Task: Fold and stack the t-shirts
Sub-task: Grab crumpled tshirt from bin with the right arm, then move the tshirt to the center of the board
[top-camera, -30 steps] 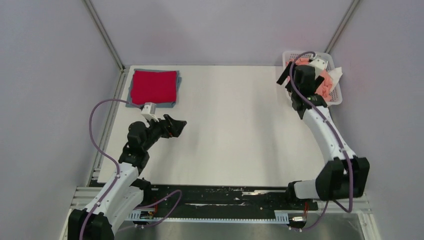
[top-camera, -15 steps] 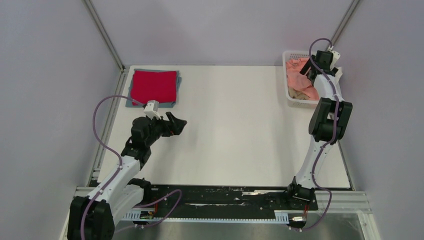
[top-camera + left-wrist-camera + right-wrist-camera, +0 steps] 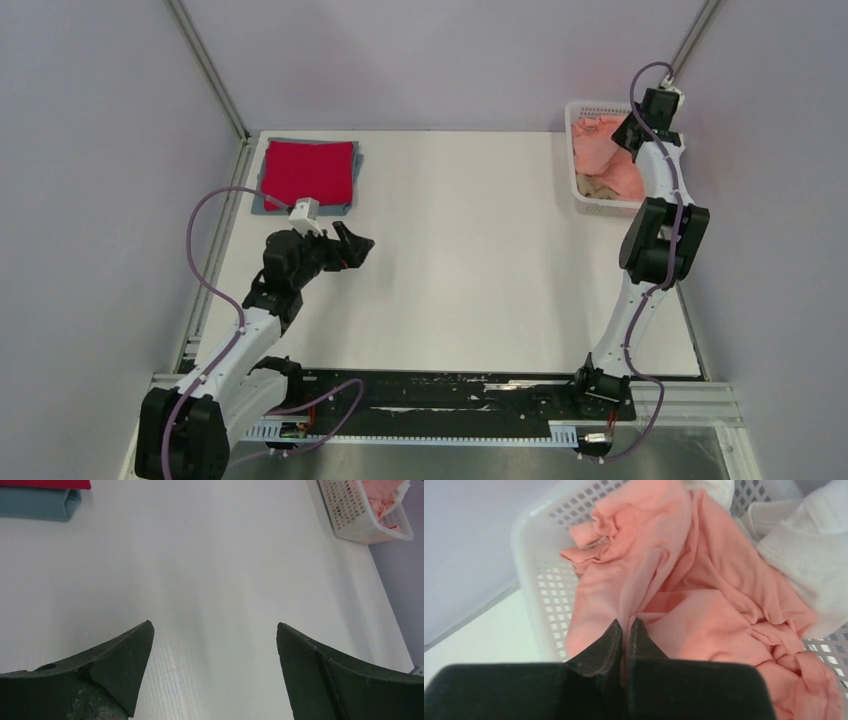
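The salmon-pink t-shirt (image 3: 724, 595) is seen crumpled in the white lattice basket (image 3: 544, 585) at the far right corner of the table (image 3: 470, 260). A raised fold of it is pinched between the closed fingers of the right gripper (image 3: 626, 626). A white t-shirt (image 3: 809, 560) is bunched beside it in the same basket. A beige cloth (image 3: 598, 187) is glimpsed below, too small to be made out. At the far left corner a folded red t-shirt (image 3: 308, 172) is laid on a folded grey-blue t-shirt (image 3: 35, 505). The left gripper (image 3: 214, 627) is spread wide, with nothing held, above bare table, well apart from both. The pink shirt's near edge is hidden behind the right fingers.
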`<action>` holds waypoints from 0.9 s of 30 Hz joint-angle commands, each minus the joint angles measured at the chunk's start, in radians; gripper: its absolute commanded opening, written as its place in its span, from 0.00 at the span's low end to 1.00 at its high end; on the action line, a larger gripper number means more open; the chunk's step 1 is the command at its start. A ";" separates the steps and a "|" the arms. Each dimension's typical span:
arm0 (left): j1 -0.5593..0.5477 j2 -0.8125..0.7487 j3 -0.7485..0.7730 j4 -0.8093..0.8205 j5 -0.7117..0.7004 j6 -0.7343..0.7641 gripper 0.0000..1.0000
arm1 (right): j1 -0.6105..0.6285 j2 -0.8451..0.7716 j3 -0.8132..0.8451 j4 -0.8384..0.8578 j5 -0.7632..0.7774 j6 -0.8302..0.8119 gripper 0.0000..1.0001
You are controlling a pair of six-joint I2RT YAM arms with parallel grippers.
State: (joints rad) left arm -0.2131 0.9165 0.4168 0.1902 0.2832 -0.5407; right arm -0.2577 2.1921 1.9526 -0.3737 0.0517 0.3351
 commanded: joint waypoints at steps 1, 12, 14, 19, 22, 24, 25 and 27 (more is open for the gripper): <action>0.000 -0.059 0.013 0.015 0.012 0.005 1.00 | 0.005 -0.231 0.126 0.047 -0.035 -0.008 0.00; 0.000 -0.197 -0.041 0.019 0.065 -0.029 1.00 | 0.016 -0.470 0.259 0.209 -0.433 0.178 0.00; 0.000 -0.217 -0.051 0.023 0.065 -0.031 1.00 | 0.029 -0.481 0.281 0.246 -0.576 0.245 0.00; 0.000 -0.243 -0.058 0.007 0.062 -0.038 1.00 | 0.142 -0.533 0.292 0.277 -0.768 0.307 0.00; 0.000 -0.256 -0.063 0.002 0.062 -0.046 1.00 | 0.246 -0.585 0.261 0.284 -0.808 0.272 0.00; 0.000 -0.262 -0.066 -0.004 0.051 -0.056 1.00 | 0.341 -0.609 0.233 0.285 -0.832 0.241 0.00; 0.000 -0.263 -0.066 -0.016 0.045 -0.062 1.00 | 0.380 -0.620 0.219 0.285 -0.844 0.223 0.00; 0.000 -0.268 -0.060 -0.041 0.035 -0.068 1.00 | 0.447 -0.640 0.189 0.285 -0.867 0.201 0.00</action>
State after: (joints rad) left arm -0.2131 0.6647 0.3553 0.1806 0.3344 -0.5838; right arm 0.0792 1.6348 2.1674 -0.1452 -0.7055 0.5716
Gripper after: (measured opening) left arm 1.000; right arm 0.030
